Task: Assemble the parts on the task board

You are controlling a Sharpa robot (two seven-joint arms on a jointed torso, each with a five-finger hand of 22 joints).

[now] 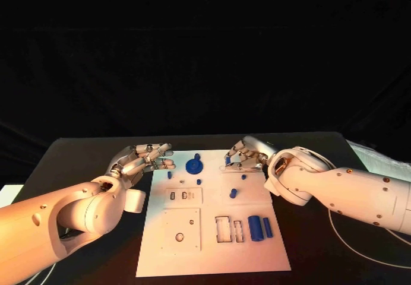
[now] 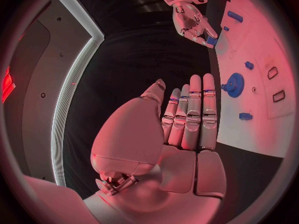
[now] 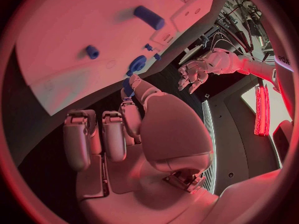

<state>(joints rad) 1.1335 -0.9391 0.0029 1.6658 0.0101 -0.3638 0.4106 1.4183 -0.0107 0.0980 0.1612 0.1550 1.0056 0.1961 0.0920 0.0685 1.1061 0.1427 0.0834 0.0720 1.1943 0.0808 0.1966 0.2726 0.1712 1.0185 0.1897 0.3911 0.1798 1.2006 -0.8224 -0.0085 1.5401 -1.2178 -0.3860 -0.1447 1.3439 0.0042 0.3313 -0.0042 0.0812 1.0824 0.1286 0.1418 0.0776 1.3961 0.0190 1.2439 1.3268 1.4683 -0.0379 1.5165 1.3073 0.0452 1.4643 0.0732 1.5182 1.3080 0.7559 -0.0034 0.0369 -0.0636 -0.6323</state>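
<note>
The white task board (image 1: 214, 240) lies in the middle of the black table. A round blue part (image 1: 194, 164) sits near its far edge, with small blue pegs (image 1: 233, 193) scattered around it and two blue cylinders (image 1: 260, 227) lower right. My left hand (image 1: 145, 158) hovers at the board's far left corner, fingers straight and side by side (image 2: 190, 117), holding nothing. My right hand (image 1: 246, 154) is over the far right edge and pinches a small blue peg (image 3: 127, 87) between thumb and a finger; the peg also shows in the head view (image 1: 228, 159).
Rectangular recesses (image 1: 183, 196) and slots (image 1: 228, 229) are cut into the board. A white cable (image 1: 360, 252) runs over the table at the right. Bare black table lies on both sides of the board.
</note>
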